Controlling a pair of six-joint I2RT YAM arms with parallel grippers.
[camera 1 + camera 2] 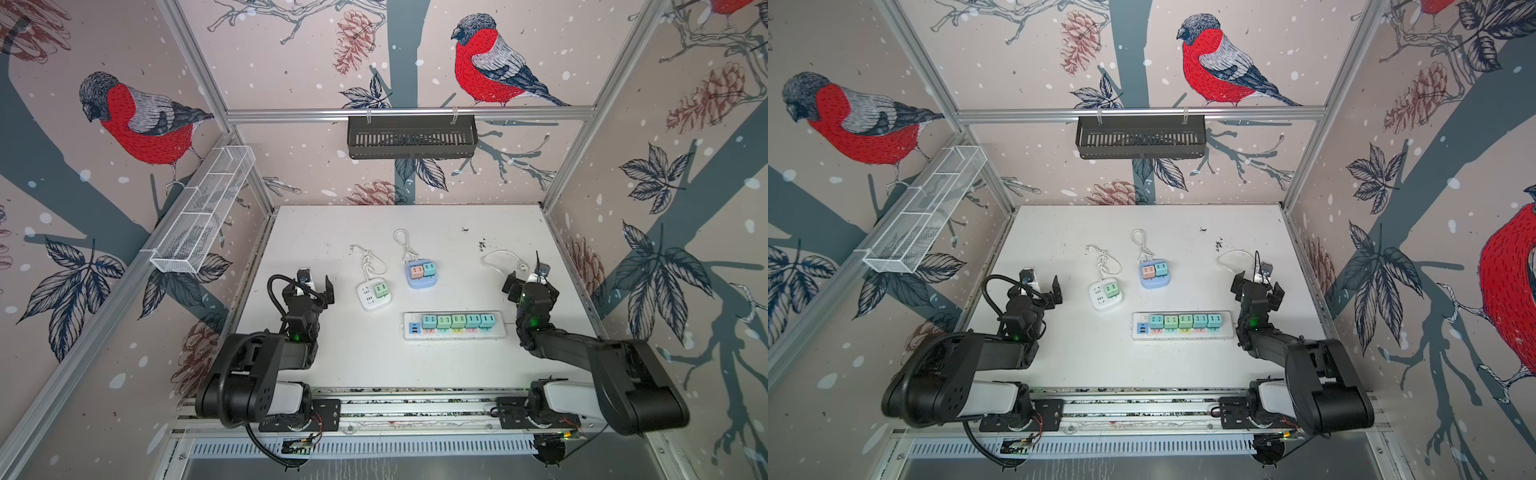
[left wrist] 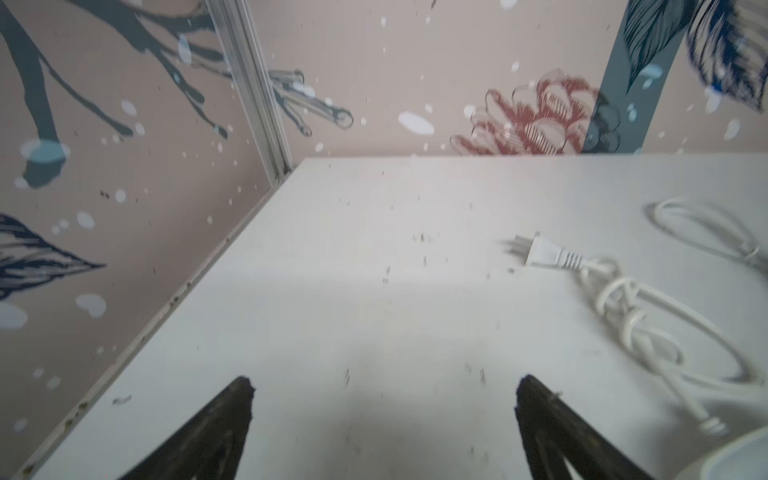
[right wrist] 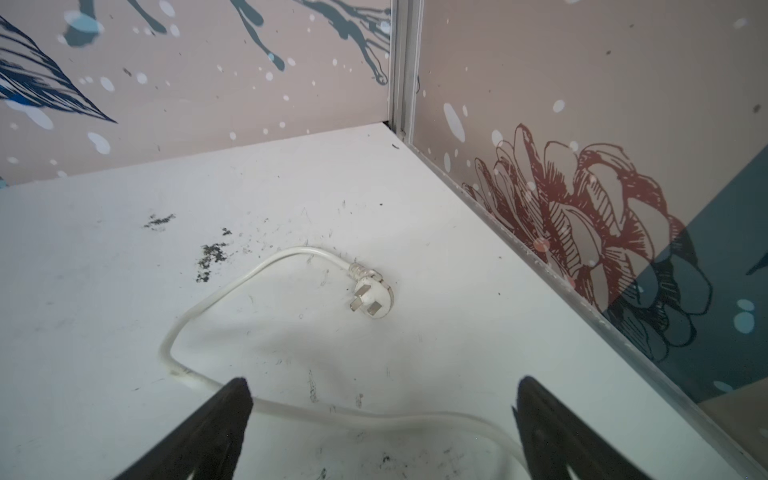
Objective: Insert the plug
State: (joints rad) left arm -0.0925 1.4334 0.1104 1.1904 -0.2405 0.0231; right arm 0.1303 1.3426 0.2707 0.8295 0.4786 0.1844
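Note:
A white three-prong plug (image 3: pixel 372 295) lies prongs-up on the white table (image 1: pixel 374 365) near the right wall, its white cord (image 3: pixel 199 316) curving back under my right gripper (image 3: pixel 384 382). That gripper (image 1: pixel 528 282) hovers open just short of the plug, holding nothing. A white power strip (image 1: pixel 455 325) lies in the middle, its row filled with several pastel adapters. My left gripper (image 2: pixel 386 382) stands open and empty over bare table at the left (image 1: pixel 316 282). A white two-prong plug (image 2: pixel 540 253) with a bundled cord lies ahead of it and to its right.
A white cube socket (image 1: pixel 374 295) with a green adapter and a blue cube socket (image 1: pixel 420 274) with two adapters sit behind the strip. A wire basket (image 1: pixel 203 212) hangs on the left wall and a black basket (image 1: pixel 411 137) on the back rail. Walls close three sides.

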